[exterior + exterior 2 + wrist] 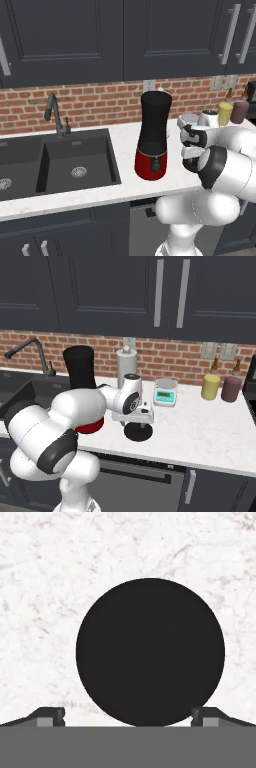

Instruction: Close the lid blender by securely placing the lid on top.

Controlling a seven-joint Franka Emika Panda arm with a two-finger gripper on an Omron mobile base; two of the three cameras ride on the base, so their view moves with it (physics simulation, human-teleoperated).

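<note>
Lid (150,652) lies flat on the white counter (210,426), near its front edge, just right of the blender (153,135), whose jar top is uncovered. Claw (128,716) hangs above the lid, pointing straight down, released: finger tips spread wide, flanking the disc's near rim. Judgement: lid is off-centre, ahead and to the right, so the descent needs a shift that way to reach it.

Glossy white rounded arm (75,411) segments with dark joint bands; end effector (128,714) tips seemingly dark grey.
</note>
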